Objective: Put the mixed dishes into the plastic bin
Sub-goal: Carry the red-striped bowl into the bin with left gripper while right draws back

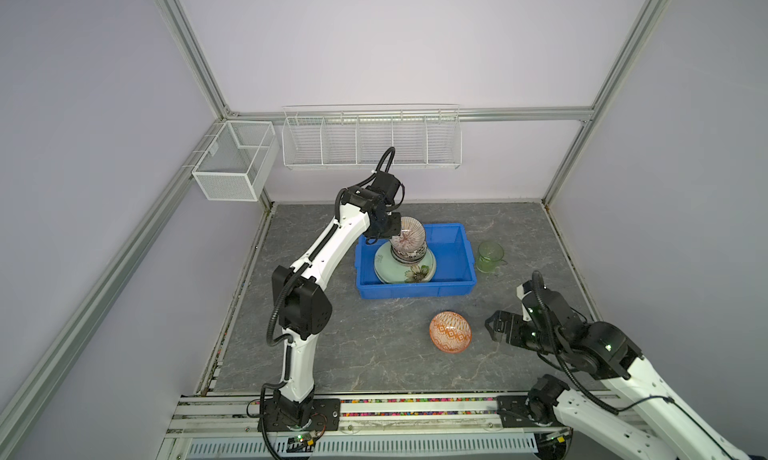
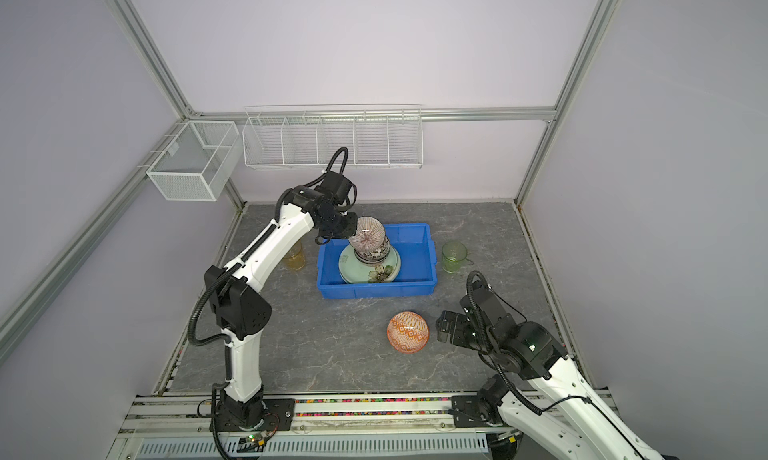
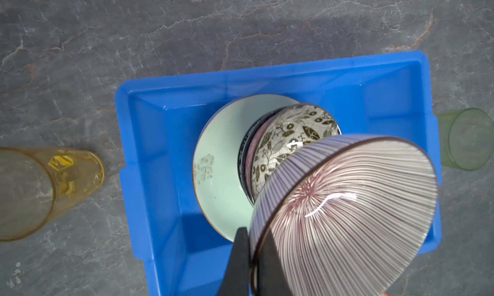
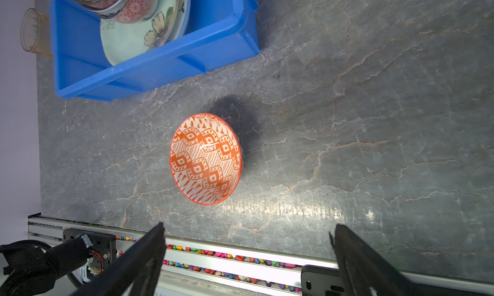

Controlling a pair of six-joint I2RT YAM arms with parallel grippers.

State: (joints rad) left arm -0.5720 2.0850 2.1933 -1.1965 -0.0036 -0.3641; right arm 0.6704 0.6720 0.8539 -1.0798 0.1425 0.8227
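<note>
Over the blue bin, the left gripper clamps a striped bowl by its rim. Near the wide-spread right gripper, untouched, sits the orange patterned bowl.

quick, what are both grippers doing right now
left gripper: closed on the rim of the striped bowl, over the blue bin
right gripper: open, empty, near the orange bowl
</note>
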